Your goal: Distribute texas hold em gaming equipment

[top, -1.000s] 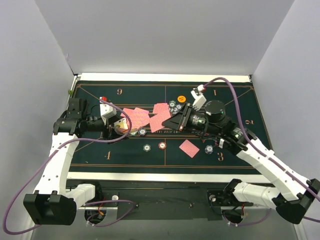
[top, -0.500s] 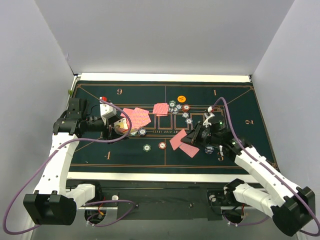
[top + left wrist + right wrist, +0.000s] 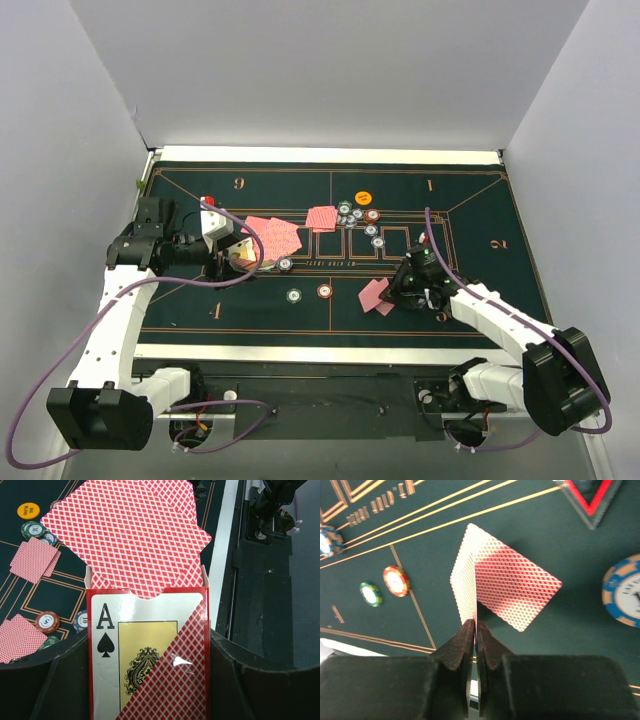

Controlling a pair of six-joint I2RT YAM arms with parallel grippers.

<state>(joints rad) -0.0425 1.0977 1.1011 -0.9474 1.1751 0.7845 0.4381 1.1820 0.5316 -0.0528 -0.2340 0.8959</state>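
My left gripper (image 3: 232, 252) is shut on a red card box (image 3: 147, 660) with an ace of spades on its face. Red-backed cards (image 3: 130, 535) fan out of the box's open end. My right gripper (image 3: 398, 288) is shut on one red-backed playing card (image 3: 465, 587), held on edge, low over the mat. A second card (image 3: 517, 587) lies flat on the felt right beside it. Both show as a pink pair (image 3: 373, 293) in the top view. A green chip (image 3: 294, 296) and a red-orange chip (image 3: 325, 291) lie left of them.
A small card pile (image 3: 322, 217), a cluster of chips (image 3: 352, 212) and the orange button (image 3: 363, 198) sit at the mat's far middle. A blue-edged chip (image 3: 625, 592) lies right of my right gripper. The dark green mat (image 3: 450, 200) covers the table between grey walls.
My right arm has swung from the mat's middle toward the near right and come down, carrying a card to beside the card lying there. The left arm has not moved.
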